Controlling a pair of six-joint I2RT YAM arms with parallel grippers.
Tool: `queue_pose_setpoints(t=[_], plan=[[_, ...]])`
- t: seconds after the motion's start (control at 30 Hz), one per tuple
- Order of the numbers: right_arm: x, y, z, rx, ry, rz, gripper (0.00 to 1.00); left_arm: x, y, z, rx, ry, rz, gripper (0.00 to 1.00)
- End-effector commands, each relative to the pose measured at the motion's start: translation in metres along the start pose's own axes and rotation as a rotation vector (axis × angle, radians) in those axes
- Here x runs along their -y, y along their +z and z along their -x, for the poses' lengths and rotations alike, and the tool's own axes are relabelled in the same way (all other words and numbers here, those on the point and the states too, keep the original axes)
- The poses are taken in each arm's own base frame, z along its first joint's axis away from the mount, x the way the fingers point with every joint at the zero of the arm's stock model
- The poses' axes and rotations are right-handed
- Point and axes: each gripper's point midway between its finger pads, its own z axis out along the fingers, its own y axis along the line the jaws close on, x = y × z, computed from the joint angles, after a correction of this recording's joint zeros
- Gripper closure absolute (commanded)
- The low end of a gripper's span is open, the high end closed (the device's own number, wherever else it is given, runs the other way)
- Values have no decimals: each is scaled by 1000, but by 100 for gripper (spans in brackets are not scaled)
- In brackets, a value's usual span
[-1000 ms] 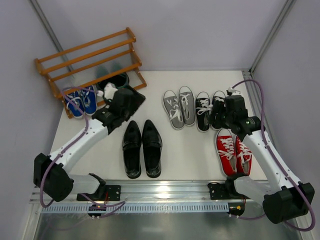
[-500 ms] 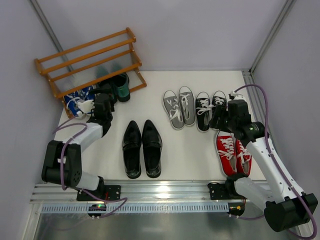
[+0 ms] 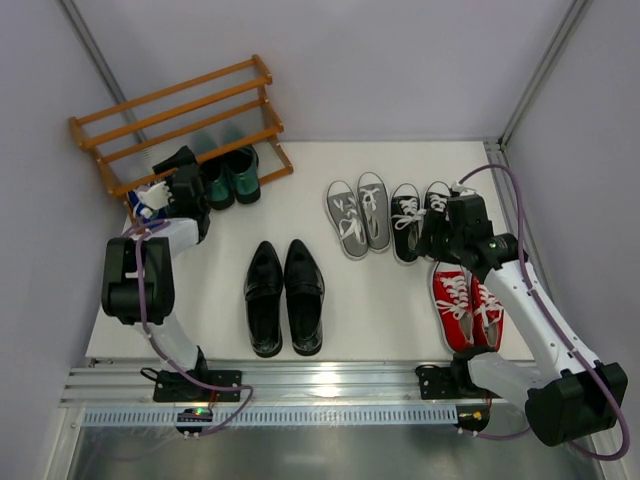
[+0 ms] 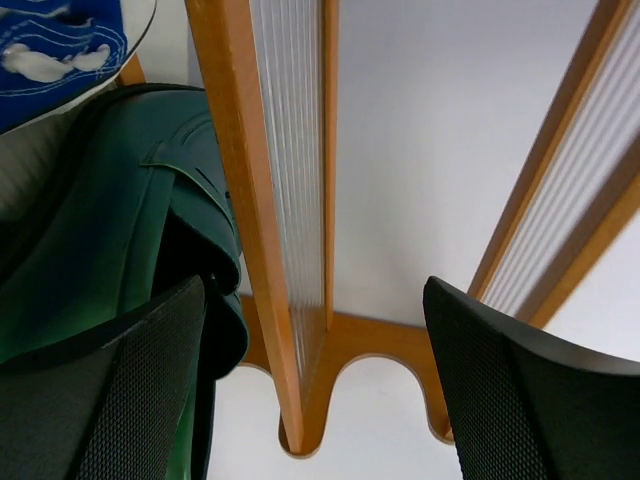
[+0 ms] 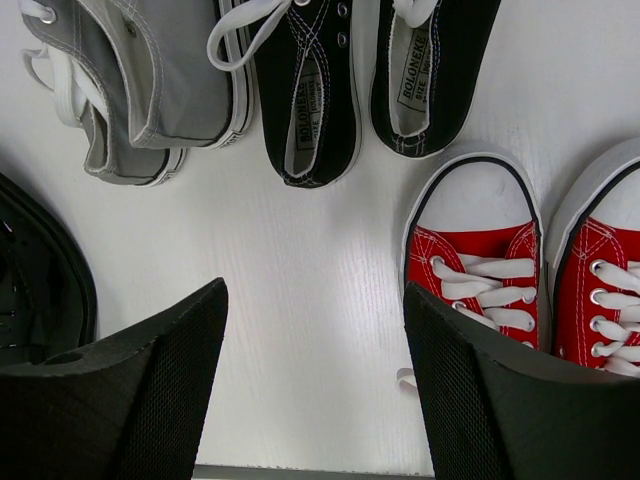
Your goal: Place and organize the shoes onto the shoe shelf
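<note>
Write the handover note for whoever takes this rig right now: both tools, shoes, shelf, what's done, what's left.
Left tool: open, empty, at the bottom tier of the shoe shelf, beside the dark green loafers.
Right tool: open, empty, above the table between the black-and-white sneakers and the red sneakers.
Done: blue sneakers and green loafers sit at the shelf's lowest level; whether squarely on its rails is unclear.
Left: black leather loafers, grey sneakers, black-and-white and red pairs, all on the table. Upper two tiers hold no shoes.

White arms (image 3: pixel 531 312), black joints (image 3: pixel 130 282), purple cables (image 3: pixel 524 230)
</note>
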Motion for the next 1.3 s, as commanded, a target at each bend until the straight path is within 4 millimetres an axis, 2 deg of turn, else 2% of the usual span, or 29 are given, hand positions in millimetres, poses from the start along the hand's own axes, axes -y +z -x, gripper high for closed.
queue_pose_setpoints(t=[0.0,0.1,0.13,0.2,0.23,0.3,0.33,0.4,0.43,0.47,0.57,0.67,0.8,0.93,1.2,1.23,1.27], plan=[[-10,-3,20,39,-17,24,28,13,19,-10,-12,-22,-24,13],[-8,-1,22,40,-21,10,28,12,36,-25,-34,-5,-14,16],[-8,0,22,37,-21,6,28,4,43,-30,-41,4,5,16],[-7,2,22,37,-23,-2,28,7,50,-35,-44,-12,3,20],[-7,2,23,37,-25,-5,28,-4,55,-37,-42,-22,22,22],[-5,4,23,36,-27,-15,28,-4,61,-41,-51,-31,13,37],[-6,4,24,37,-28,-14,28,-4,60,-43,-57,-31,14,37],[-4,4,25,40,-27,-22,28,-9,64,-48,-73,-22,21,50],[-4,4,25,41,-29,-22,28,-13,65,-50,-84,-25,25,62],[-4,5,24,38,-30,-25,28,-18,66,-55,-109,-32,31,68],[-4,6,26,42,-28,-26,28,-18,65,-66,-165,-48,15,86],[-5,7,28,46,-26,-23,28,-24,60,-66,-168,-45,15,97],[-8,10,30,39,-26,-15,28,-26,43,-79,-198,-60,5,100],[-11,10,31,40,-23,-5,28,-33,18,-99,-234,-53,8,100],[-9,7,25,47,-23,2,28,-43,-18,-126,-281,-88,7,100],[-8,6,24,49,-22,5,28,-38,-23,-128,-282,-92,-2,100],[-8,5,24,52,-21,5,28,-43,-28,-127,-283,-87,4,100]])
